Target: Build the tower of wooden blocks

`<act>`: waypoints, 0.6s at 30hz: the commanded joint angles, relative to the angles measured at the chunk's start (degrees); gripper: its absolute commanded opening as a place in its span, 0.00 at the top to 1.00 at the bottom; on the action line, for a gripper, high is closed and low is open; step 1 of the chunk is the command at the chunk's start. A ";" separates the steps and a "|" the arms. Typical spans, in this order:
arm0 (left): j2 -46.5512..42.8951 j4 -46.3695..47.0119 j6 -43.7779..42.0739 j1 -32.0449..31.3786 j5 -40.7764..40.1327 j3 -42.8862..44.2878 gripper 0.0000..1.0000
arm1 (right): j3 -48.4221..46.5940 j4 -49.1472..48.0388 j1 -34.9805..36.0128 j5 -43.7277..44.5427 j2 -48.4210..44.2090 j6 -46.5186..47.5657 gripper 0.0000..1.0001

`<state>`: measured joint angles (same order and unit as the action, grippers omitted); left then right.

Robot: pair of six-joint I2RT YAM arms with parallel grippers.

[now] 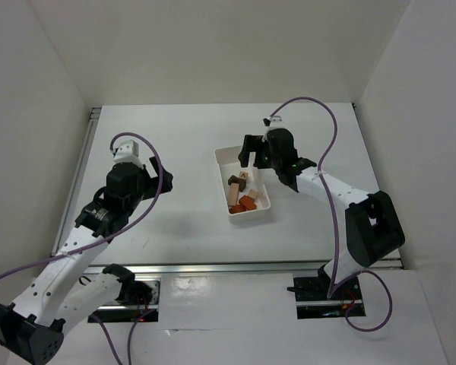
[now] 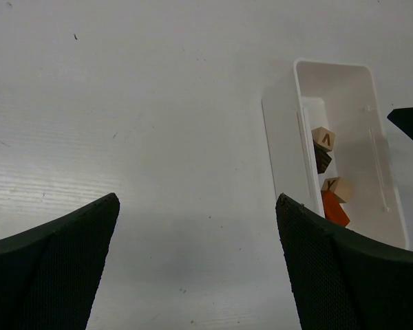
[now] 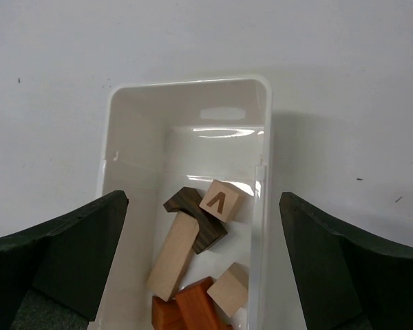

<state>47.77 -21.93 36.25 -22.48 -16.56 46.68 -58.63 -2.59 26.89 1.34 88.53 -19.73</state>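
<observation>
— Our small wooden blocks [image 3: 173,258], tan, dark brown and orange-red, lie loose in the white rectangular plastic tray [image 3: 193,86], right of centre.

— Our right gripper [image 3: 203,199] hovers spread above them; the left gripper [image 2: 196,199] gapes further left. We should straddle one block squarely.

Your small wooden blocks [image 1: 243,198] lie loose inside the white rectangular plastic tray [image 1: 223,158], bunched at its near end. The tray sits right of centre on the white table [image 1: 175,152].
</observation>
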 commanded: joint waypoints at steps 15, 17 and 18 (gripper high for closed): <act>3.38 1.45 -0.21 0.07 0.74 2.10 0.01 | 2.55 3.92 -0.62 8.14 2.35 -0.31 0.09; 3.38 1.45 -0.21 0.07 0.74 2.10 0.02 | 3.34 3.12 -0.62 8.85 2.35 -0.31 0.13; 3.38 1.45 -0.21 0.07 1.35 2.10 0.02 | 3.35 2.51 -0.62 8.85 2.35 -0.31 0.13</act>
<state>51.20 -21.89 36.23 -22.48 -16.27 47.05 -56.27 1.50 26.59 8.03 90.50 -19.20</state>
